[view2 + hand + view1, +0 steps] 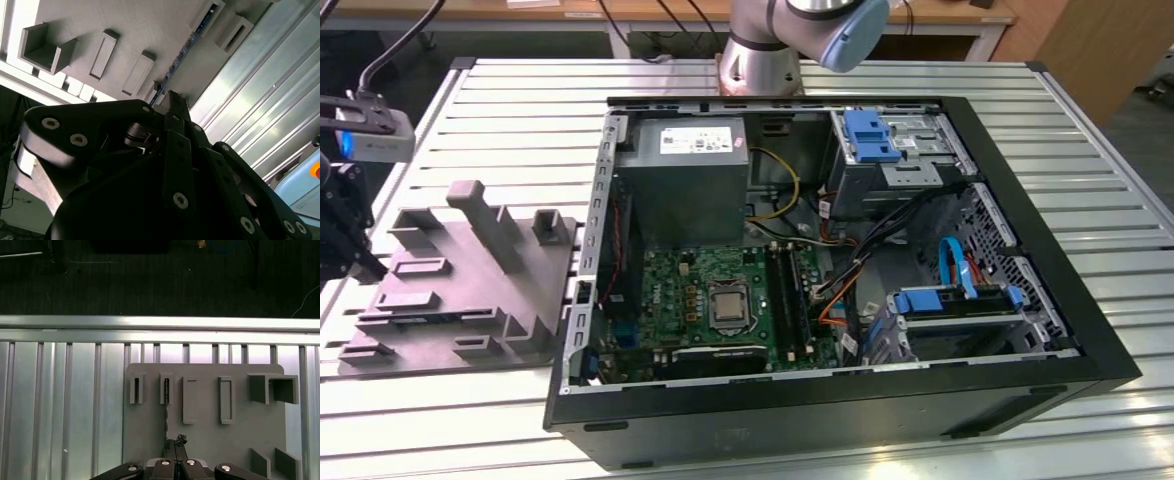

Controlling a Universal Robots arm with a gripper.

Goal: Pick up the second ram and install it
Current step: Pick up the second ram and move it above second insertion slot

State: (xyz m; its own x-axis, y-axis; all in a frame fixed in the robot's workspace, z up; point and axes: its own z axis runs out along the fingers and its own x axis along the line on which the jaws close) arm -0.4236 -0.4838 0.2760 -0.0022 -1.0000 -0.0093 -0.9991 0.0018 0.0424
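Grey holder (235,440) carries ram (166,412) edge-up in slot. Jaws of gripper (175,442) are closed and empty near ram's end. Ram is best lifted straight out, kept upright and untwisted, so board is not jammed against slot walls.

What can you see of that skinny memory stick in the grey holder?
In the second wrist view the second ram is a long, very thin strip seen edge-on, dark blue-green. It stands on its long edge on the grey holder, with one end tucked into one of the holder's slots. The gripper is right at its other end; whether they touch is unclear.
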